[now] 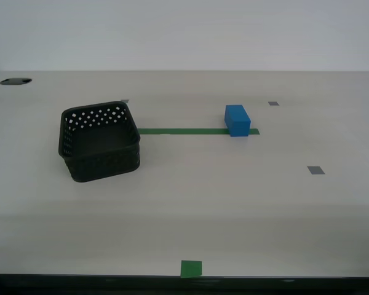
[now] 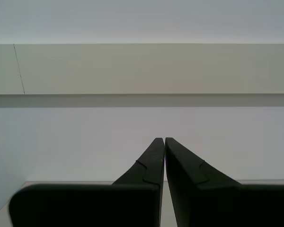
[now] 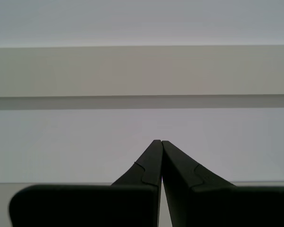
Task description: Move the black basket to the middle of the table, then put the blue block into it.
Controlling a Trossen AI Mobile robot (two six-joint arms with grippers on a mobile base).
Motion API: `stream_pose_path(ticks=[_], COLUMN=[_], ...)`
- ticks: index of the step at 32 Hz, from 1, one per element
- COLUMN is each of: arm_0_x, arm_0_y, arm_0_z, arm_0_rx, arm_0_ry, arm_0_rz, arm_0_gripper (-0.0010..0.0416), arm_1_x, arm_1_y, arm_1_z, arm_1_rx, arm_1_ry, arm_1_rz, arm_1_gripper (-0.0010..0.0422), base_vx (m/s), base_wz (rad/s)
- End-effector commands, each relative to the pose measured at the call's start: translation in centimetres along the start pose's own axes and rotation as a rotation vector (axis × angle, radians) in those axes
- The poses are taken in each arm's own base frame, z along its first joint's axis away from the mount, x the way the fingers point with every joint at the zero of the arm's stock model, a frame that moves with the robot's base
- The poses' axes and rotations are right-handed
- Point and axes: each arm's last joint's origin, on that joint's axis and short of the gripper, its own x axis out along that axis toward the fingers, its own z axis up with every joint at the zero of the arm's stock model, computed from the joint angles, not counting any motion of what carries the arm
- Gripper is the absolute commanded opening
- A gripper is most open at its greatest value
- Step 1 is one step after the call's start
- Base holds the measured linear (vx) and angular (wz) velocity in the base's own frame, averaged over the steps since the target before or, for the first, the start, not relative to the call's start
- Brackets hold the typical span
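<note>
The black basket (image 1: 100,142) sits empty on the pale table (image 1: 234,209), toward the exterior view's left and turned at an angle. The blue block (image 1: 237,120) rests on the green tape strip (image 1: 178,131), toward the exterior view's right of centre, well apart from the basket. No arm appears in the exterior view. My first gripper (image 3: 160,142) is shut with nothing between its fingers and faces a blank wall. My second gripper (image 2: 164,139) is shut on nothing too, facing the same kind of wall. Neither wrist view shows the basket or the block.
Small grey tape squares (image 1: 315,170) lie on the exterior view's right side, another (image 1: 273,103) farther back. A green tape square (image 1: 191,268) marks the near edge. A dark cable hole (image 1: 15,81) sits at the far edge on the exterior view's left.
</note>
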Motion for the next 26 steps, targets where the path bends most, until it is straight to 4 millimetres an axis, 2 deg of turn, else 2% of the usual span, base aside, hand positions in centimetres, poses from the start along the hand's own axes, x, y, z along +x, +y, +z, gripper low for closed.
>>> stream_pose_path(ticks=[1, 26], arm_0_x=[0.01, 0.01], arm_0_y=[0.00, 0.00], arm_0_z=[0.05, 0.05], arm_0_rx=[0.000, 0.000], arm_0_ry=[-0.004, -0.004], arm_0_rz=[0.000, 0.000], arm_0_gripper=[0.0001, 0.0001], arm_1_x=[0.00, 0.00], arm_1_y=[0.01, 0.00], arm_1_z=[0.07, 0.07], arm_1_rx=[-0.001, -0.001], arm_1_ry=[-0.005, -0.005], arm_1_rz=[-0.001, -0.002], arm_1_gripper=[0.0000, 0.0000], base_vx=[0.000, 0.000], base_wz=[0.000, 0.000])
